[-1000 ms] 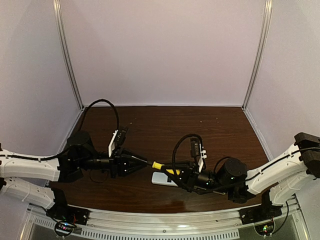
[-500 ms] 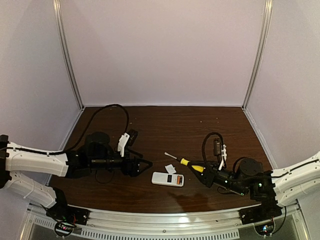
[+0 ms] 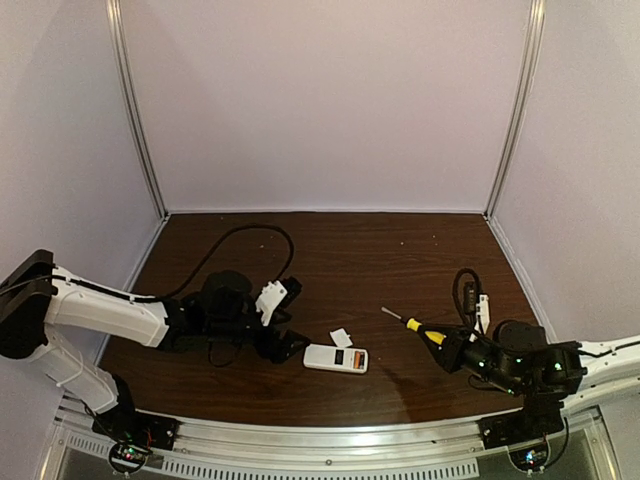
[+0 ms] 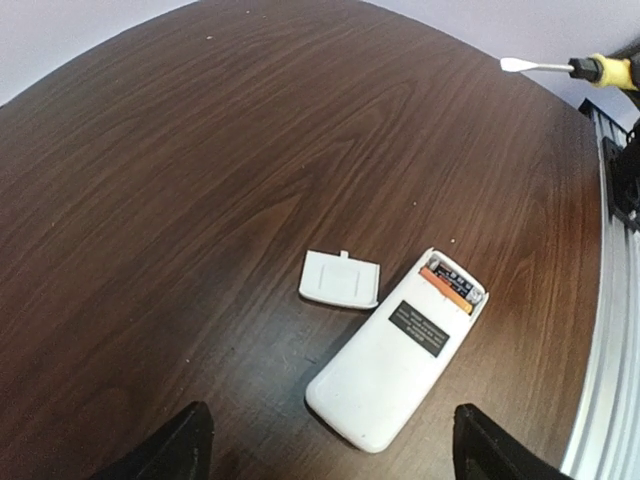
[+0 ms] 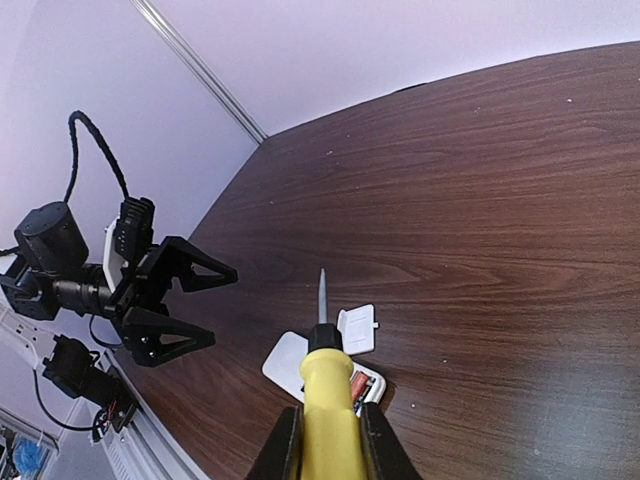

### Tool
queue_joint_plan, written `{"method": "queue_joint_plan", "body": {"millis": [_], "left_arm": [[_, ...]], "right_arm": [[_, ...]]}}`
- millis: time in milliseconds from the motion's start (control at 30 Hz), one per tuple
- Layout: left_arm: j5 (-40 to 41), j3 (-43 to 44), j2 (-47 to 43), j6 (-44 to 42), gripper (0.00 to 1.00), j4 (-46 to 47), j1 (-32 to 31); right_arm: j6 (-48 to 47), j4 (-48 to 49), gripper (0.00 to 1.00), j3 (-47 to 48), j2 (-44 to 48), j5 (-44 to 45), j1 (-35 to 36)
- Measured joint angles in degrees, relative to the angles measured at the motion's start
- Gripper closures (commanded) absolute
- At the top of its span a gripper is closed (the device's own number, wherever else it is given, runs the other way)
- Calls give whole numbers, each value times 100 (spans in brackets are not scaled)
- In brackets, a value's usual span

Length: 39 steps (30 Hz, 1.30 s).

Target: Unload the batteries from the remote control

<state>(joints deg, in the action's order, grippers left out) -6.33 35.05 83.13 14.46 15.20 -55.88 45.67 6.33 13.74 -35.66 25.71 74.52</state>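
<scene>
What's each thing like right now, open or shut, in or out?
remote control: lying back up, opened
batteries: inside the remote control, uncovered
cover: off, lying beside the remote control
screwdriver: gripped, in the air
left gripper: open, empty
right gripper: shut on the screwdriver

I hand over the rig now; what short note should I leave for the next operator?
The left claw is open and empty, beside the remote control.
The right claw is shut on the yellow-handled screwdriver, off to the right.
The remote control lies face down on the table, the white cover beside it.
Done: cover off.
Left: the batteries sit in the open compartment; take them out.
</scene>
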Motion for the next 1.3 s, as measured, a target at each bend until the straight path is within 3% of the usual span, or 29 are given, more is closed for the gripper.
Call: {"method": "queue_joint_plan", "body": {"millis": [367, 600, 1000, 1300], "left_arm": [[-903, 332, 1040, -1534, 5, -63, 33], [-1663, 706, 1550, -2111, 6, -166, 417], [-2601, 946, 2103, -2476, 16, -326, 555], [-2765, 951, 2210, -2439, 24, -275, 415]], "right_arm": [[-31, -400, 100, -9, 79, 4, 0], [-68, -415, 100, -24, 164, -20, 0], [-114, -422, 100, -24, 201, -151, 0], [-162, -402, 100, -24, 201, -297, 0]]}}
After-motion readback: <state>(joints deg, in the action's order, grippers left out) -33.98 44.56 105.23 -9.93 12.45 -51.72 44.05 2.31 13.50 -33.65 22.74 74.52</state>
